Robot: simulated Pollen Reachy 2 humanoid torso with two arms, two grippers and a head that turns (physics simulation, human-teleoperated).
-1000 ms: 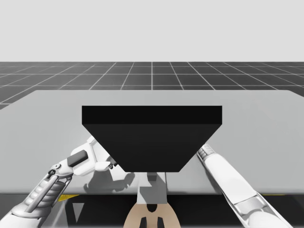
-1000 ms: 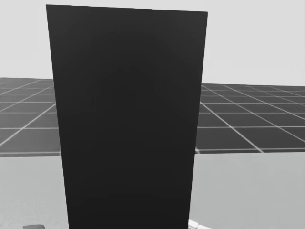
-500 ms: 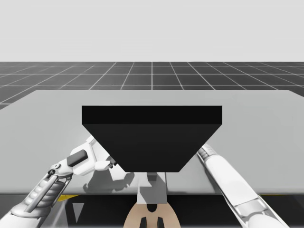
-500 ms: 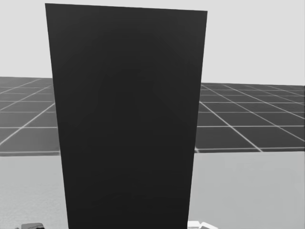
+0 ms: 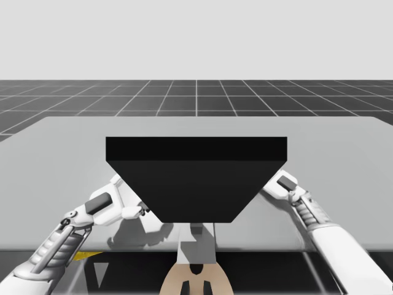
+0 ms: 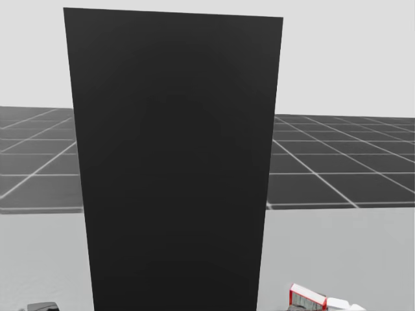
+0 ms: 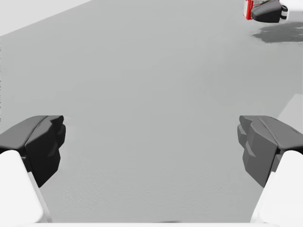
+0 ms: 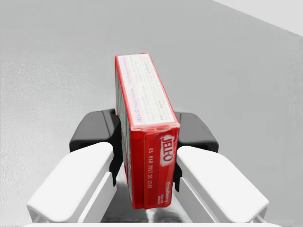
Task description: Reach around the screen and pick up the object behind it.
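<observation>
Right jaws pinch the red box point(image 8: 147, 142) (head view catches it beside the screen point(image 6: 175, 162)); left jaws gape wide.

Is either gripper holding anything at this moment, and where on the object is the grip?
My right gripper is shut on the red box, clamping its two broad faces near one end. My left gripper is open and empty.

Illumination is bright, even and diffuse, from overhead. The table point(image 5: 344, 147) renders uniformly grey. A soft shadow point(image 5: 144, 232) lies at 7 o'clock from the matte black screen point(image 5: 196, 178).
</observation>
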